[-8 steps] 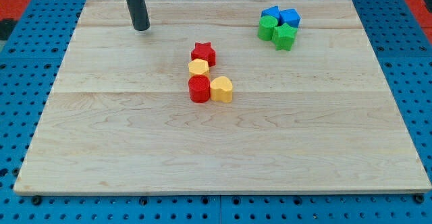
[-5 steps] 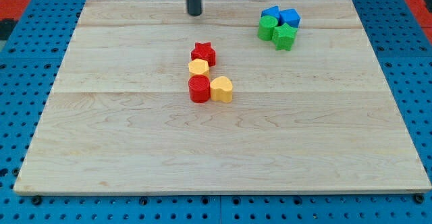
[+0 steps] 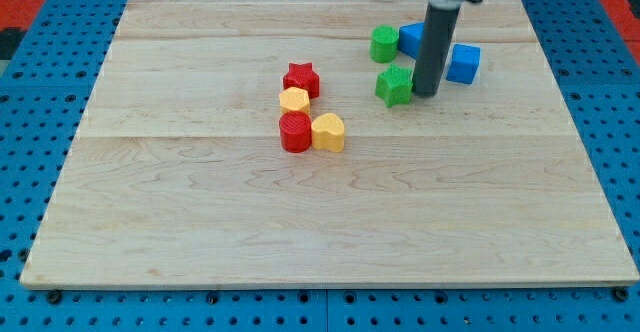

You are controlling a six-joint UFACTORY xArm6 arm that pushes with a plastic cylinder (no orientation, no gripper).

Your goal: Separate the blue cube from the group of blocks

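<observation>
my tip (image 3: 427,94) rested on the wooden desk (image 3: 200,222) near the view's top right, in the middle of what was a scattered cluster. the arm carried no fingers at all, only the straight dark rod, so nothing was being gripped. the blue cube (image 3: 462,63) lay just to the view's right of the rod and slightly above the tip, standing apart from the other blocks. a green star-shaped block (image 3: 394,85) sat just to the view's left of the tip, close beside it. another blue block (image 3: 411,39), its shape partly hidden by the rod, sat above the tip, and a green cylinder (image 3: 384,43) lay just left of that one. well apart, near the desk's centre, were a red star (image 3: 301,78), a yellow block (image 3: 294,100), a red cylinder (image 3: 295,132) and a yellow heart (image 3: 328,132), packed together
</observation>
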